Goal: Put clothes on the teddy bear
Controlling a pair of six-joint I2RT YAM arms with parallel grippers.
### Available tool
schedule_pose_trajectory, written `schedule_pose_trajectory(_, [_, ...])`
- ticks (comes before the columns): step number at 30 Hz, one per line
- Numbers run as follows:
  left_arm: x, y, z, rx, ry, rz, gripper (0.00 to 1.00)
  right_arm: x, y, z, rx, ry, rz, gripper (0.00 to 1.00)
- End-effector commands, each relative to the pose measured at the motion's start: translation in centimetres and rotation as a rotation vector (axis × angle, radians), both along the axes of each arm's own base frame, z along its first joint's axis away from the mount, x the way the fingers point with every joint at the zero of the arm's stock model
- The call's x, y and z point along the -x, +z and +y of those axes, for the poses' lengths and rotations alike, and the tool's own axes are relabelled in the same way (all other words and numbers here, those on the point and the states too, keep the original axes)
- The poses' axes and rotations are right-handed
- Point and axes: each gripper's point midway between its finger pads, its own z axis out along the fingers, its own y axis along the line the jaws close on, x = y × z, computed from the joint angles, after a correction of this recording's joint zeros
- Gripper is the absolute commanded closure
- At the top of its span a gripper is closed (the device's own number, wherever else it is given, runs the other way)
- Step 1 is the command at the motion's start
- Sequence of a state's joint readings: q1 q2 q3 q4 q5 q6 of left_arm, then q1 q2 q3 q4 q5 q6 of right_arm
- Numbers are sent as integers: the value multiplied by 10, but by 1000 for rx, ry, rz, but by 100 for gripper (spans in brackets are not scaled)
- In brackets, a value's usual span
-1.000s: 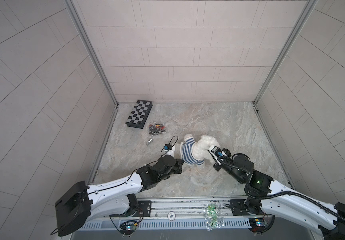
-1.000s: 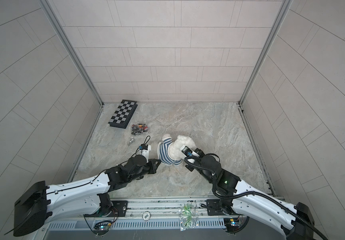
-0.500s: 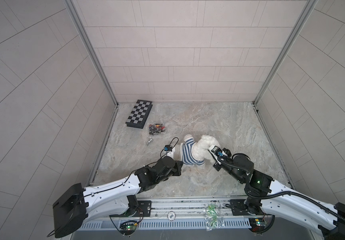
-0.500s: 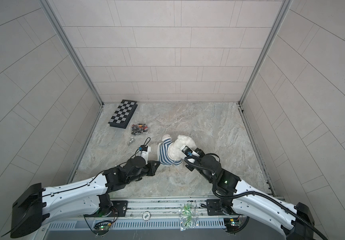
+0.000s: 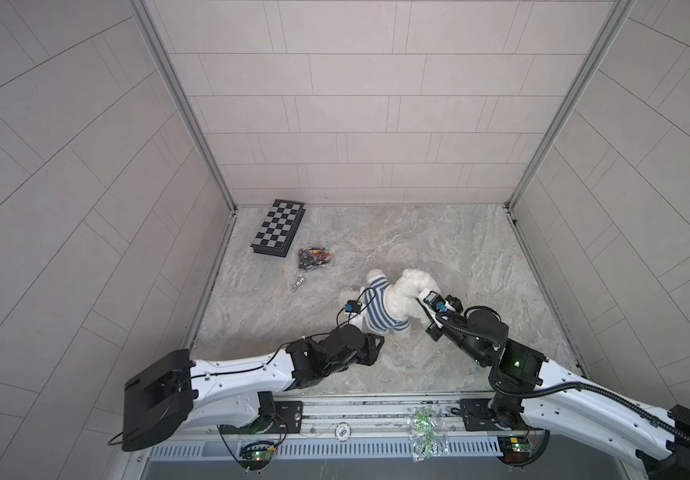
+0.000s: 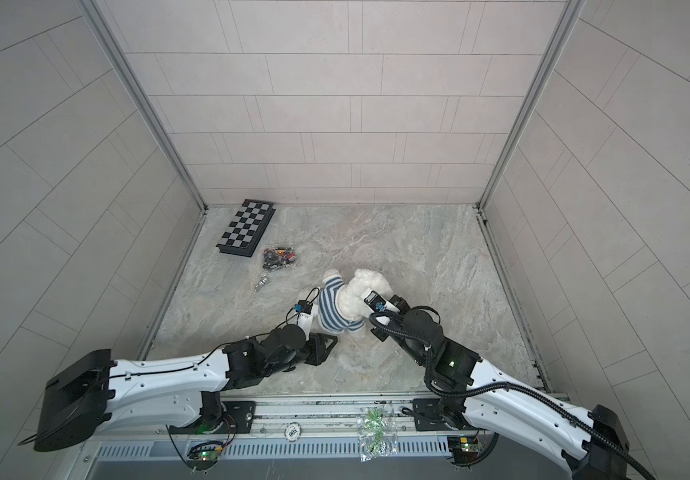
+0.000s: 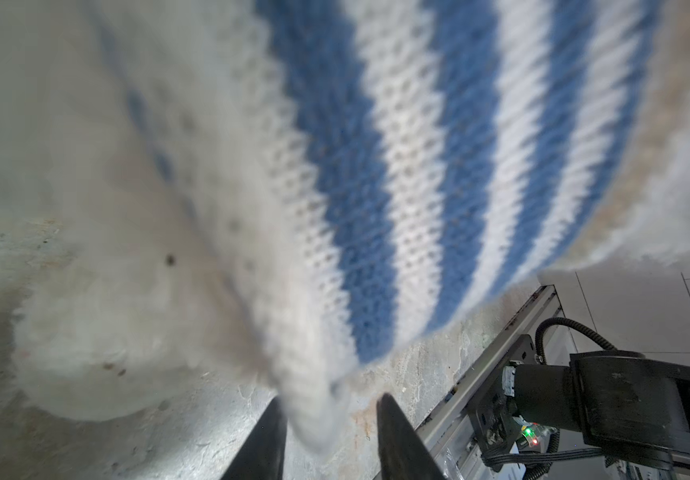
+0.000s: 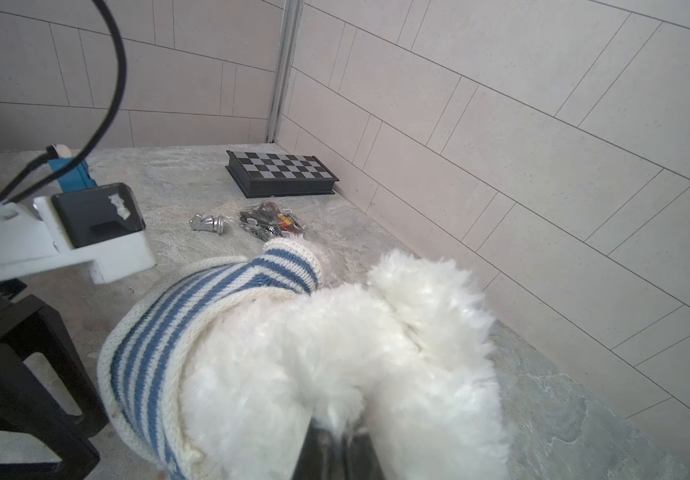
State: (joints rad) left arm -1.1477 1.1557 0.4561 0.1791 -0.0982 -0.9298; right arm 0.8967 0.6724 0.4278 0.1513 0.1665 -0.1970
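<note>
- Bear (image 5: 411,291) is on the desk (image 5: 438,241), mid-width and nearer its front edge, with a striped shirt (image 5: 378,309) around its body.
- Right gripper (image 8: 335,430) is pinched tight on fur at the bear's head.
- Left gripper (image 7: 330,399) is narrowly parted, with the shirt's hem hanging between its jaws.

The teddy bear (image 5: 407,291) is laid near the middle of the table (image 5: 459,249), flanked by the left gripper (image 7: 326,415) and the right gripper (image 8: 335,444); the chessboard (image 5: 278,227) is set in the far left corner; the bag of pieces (image 5: 314,257) is placed just before it; a loose chess piece (image 5: 298,284) is left just in front of the bag.
</note>
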Motion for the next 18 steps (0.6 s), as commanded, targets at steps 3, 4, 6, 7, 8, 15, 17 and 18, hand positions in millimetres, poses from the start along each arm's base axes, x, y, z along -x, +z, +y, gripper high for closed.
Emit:
schedule_pose_trajectory(3, [-16, 18, -7, 77, 85, -39, 65, 1, 30, -1, -87, -10, -48, 100])
schedule_pose_trajectory(4, [-18, 19, -8, 85, 91, -43, 66, 1, 30, -1, -88, -9, -47, 100])
schedule_pose_trajectory(6, [-20, 21, -11, 89, 96, -47, 69, 1, 29, -1, -86, -9, -46, 100])
schedule_pose_trajectory(7, [-21, 20, -11, 88, 102, -45, 71, 1, 29, -1, -85, -10, -46, 100])
schedule_pose_trajectory(8, [-21, 19, -12, 88, 106, -42, 73, 1, 29, -1, -86, -10, -47, 100])
schedule_pose_trajectory(15, [-19, 1, -4, 50, 136, 4, 90, 2, 30, -3, -85, -15, -55, 100])
schedule_pose_trajectory(17, [-19, -7, 4, 29, 160, 20, 97, 2, 30, -4, -85, -15, -53, 100])
schedule_pose_trajectory(18, [-19, -11, 9, 23, 172, 31, 99, 2, 30, -4, -83, -17, -54, 100])
